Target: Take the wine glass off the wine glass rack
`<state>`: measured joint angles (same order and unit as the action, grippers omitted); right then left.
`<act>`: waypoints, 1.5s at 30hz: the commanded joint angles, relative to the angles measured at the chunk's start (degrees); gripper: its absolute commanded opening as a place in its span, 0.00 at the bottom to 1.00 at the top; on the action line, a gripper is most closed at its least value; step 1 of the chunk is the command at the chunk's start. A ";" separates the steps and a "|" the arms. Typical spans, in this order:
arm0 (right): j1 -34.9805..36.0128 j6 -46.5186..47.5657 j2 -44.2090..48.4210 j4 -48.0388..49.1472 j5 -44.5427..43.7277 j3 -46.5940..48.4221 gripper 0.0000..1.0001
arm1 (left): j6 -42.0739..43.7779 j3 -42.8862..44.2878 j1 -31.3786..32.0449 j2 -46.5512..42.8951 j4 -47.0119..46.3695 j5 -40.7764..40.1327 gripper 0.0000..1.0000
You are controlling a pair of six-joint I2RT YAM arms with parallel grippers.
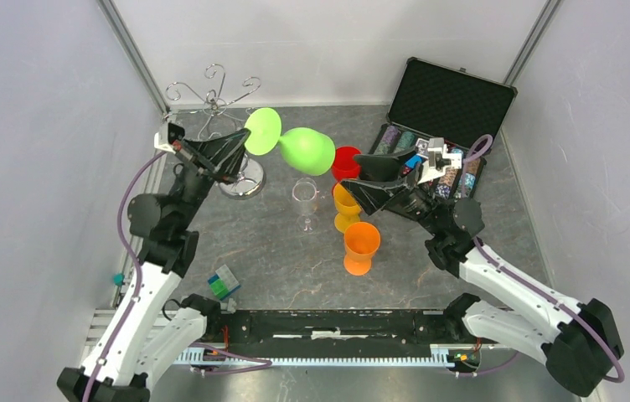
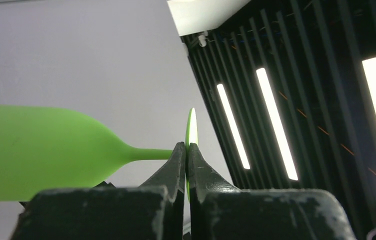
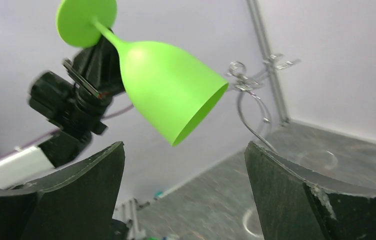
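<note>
Green wine glass (image 1: pixel 299 148) held off wine glass rack (image 1: pixel 211 105), just right of it. Foot disc pinched edge-on in tightly closed left tool (image 1: pixel 243 144). Stem axis horizontal, bowl pointed away from rack toward right tool (image 1: pixel 353 174), which is spread wide, empty and nearer the bowl.

Looks up at tilted green wine glass (image 3: pixel 168 92), foot at left hand (image 3: pixel 98 48); right hand (image 3: pixel 185 146) spread wide below, rack (image 3: pixel 246 85) behind.

The left arm (image 1: pixel 138 295) and right arm (image 1: pixel 508 285) have white links and black joints. Purple cable (image 1: pixel 121 219) trails each; the wedge fingers (image 3: pixel 76 195) are scuffed black.
</note>
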<state>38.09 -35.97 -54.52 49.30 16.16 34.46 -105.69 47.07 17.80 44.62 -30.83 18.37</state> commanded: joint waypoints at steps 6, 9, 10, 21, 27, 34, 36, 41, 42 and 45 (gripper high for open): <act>-0.20 -24.99 -13.95 33.19 13.31 5.45 0.90 | -6.00 -1.27 0.30 -5.29 -0.97 -2.53 0.02; -0.21 -34.25 -19.17 46.13 15.37 7.02 0.87 | -5.94 -1.10 0.26 -5.14 -0.81 -2.34 0.02; -0.20 -37.03 -20.48 50.05 15.68 7.60 0.85 | -5.93 -1.09 0.24 -5.10 -0.63 -2.37 0.02; -0.13 -46.71 -27.85 62.86 14.99 12.96 0.67 | -6.18 -2.87 0.25 -5.59 1.09 -3.60 0.02; 0.59 -47.20 -28.00 62.88 15.30 16.25 0.50 | -6.87 -4.24 0.30 -4.99 0.65 -4.46 0.02; 0.58 -47.91 -27.84 62.62 15.24 16.68 0.07 | -4.74 -4.26 0.24 -5.62 0.86 -5.22 0.15; 0.58 -47.82 -27.87 61.84 15.21 16.86 0.00 | -3.39 -3.88 0.30 -6.07 1.62 -5.01 0.28; 0.59 -44.72 -26.48 57.11 15.68 16.54 0.00 | 5.21 -2.47 0.30 -8.79 5.22 -4.73 0.84; 0.51 -43.27 -25.75 54.86 15.81 16.29 0.00 | 10.67 -0.75 0.30 -9.45 8.25 -4.35 0.93; 0.17 -36.20 -20.46 40.91 15.22 14.46 0.00 | 30.44 7.89 0.28 -10.68 24.84 -4.38 1.00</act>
<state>38.83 -81.06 -82.04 83.94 31.09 49.95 -99.70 44.56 17.93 35.99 -20.43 13.74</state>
